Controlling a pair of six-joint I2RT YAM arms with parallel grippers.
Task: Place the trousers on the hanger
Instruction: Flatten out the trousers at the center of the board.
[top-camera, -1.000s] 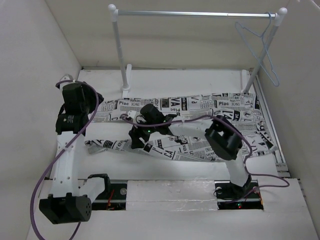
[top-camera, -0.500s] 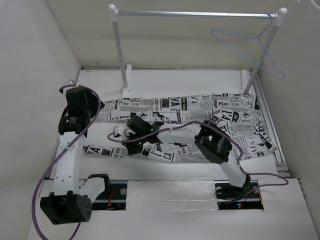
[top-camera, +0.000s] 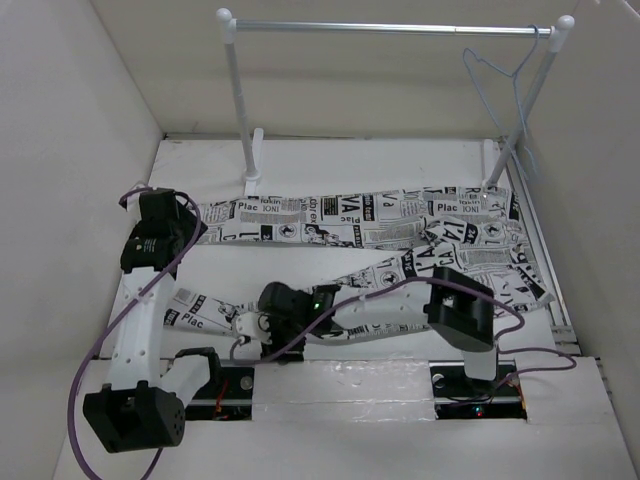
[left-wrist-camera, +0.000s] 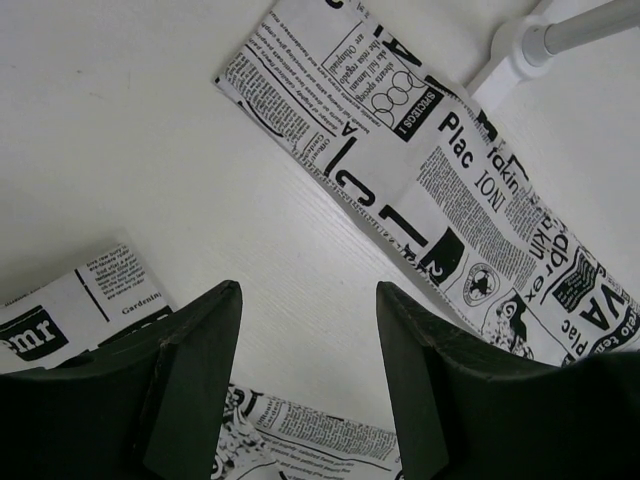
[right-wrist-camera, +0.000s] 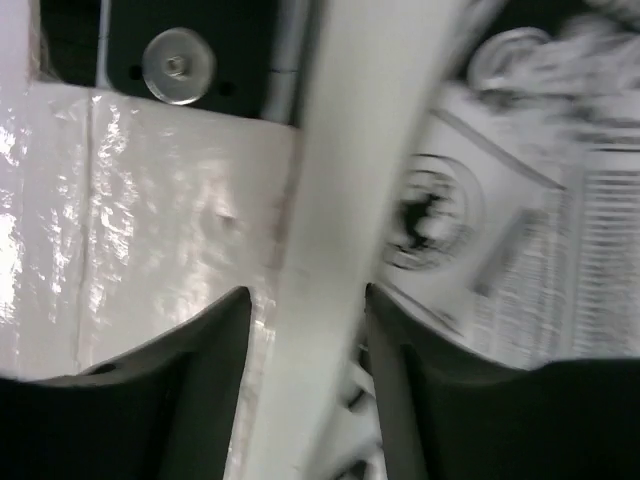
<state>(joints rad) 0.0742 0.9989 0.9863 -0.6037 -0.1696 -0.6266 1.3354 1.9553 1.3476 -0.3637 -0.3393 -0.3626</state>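
At the right end of the rack, the hanger hangs by its hook from the silver rail, just beside the right post and well apart from the trousers; these lie spread flat on the table in front of the rack's feet, waist end before the right post, one leg running leftward past the left post's foot, the other slanting away from the rack toward the near edge. The left gripper hovers forward and to the left of the rack's left foot, its fingers parted and holding nothing; in the left wrist view bare table shows between them, the leg nearer the rack lies beyond their tips with the rack's foot at its far end, and a scrap of the other leg shows by the left finger. The right gripper reaches farthest from the rack, low at the table's near edge beside the lower part of the slanting leg; the right wrist view is blurred, yet its fingers stand apart with only the table's edge strip in the gap, printed cloth off to one side, nothing clenched.
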